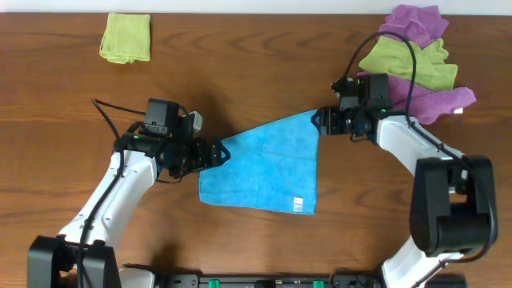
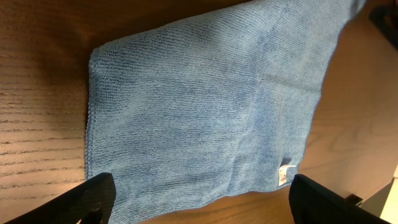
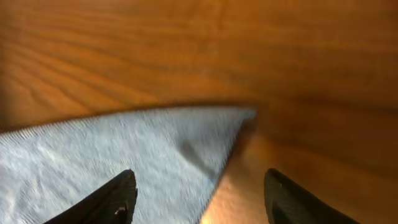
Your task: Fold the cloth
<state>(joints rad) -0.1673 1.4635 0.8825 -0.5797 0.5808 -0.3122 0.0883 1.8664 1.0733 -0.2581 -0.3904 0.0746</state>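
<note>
Evidently the blue cloth [image 1: 268, 164] lies flat between the arms, its far-right corner at the right end effector [image 1: 317, 120], its left corner at the left end effector [image 1: 222, 153], both spread wide.

Overhead cam looks straight down from well above, so you get most of the table [image 1: 256, 240] in one go. Left wrist cam sits low and close, looking out past its own fingers [image 2: 93, 196] over almost all of the blue cloth [image 2: 205, 106]. Right wrist cam is even closer and a bit blurry, only catching one corner. All three views share that cloth
</note>
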